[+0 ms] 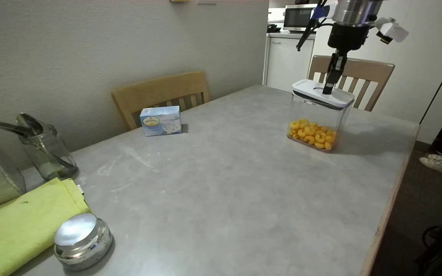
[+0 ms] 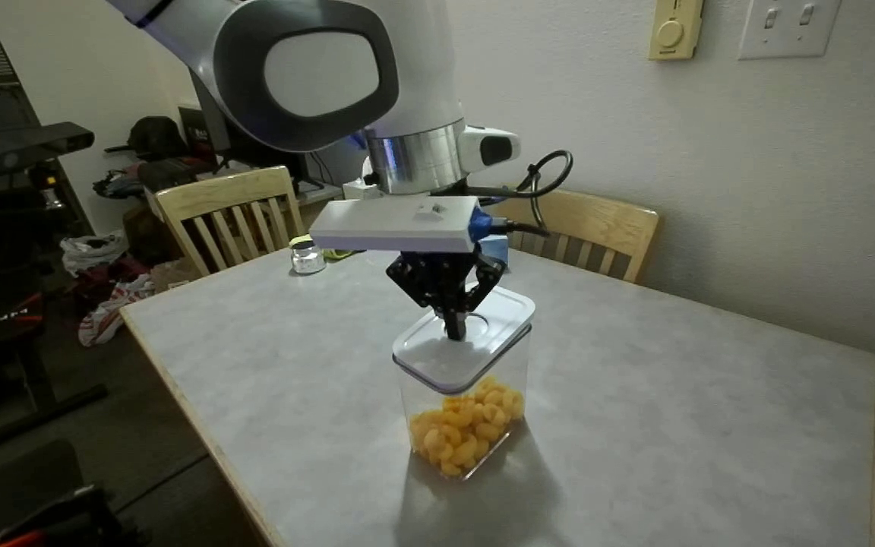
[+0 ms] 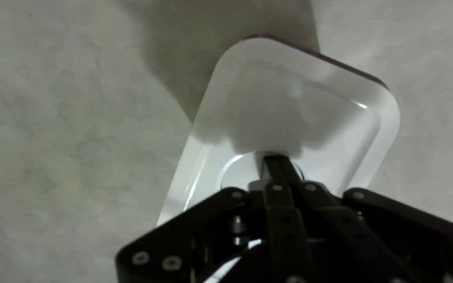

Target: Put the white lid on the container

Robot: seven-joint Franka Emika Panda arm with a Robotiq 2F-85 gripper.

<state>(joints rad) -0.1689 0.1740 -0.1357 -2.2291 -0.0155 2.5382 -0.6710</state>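
Its jaws pressed together over the button [image 3: 240,171], the gripper [image 2: 455,329] should push straight down so the lid [image 3: 285,106], atop the container [image 1: 315,115] near one edge of the table [image 1: 213,184], seats evenly.

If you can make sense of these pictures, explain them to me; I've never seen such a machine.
The machine is a Franka Emika Panda robot arm; the black hand at its end is a Robotiq gripper. Two pictures come from cameras standing outside the robot; the close-up, looking down, comes from its wrist.

On the gray table stands a clear plastic container of yellow-orange pieces, with a white lid on top. Farther along are a Twinings box, a yellow cloth, a squat jar with a shiny lid and a glass jar of cutlery.

Nothing seems to be held: the gripper is shut, its tips at the round button in the lid's centre. I cannot tell whether the lid is fully seated.
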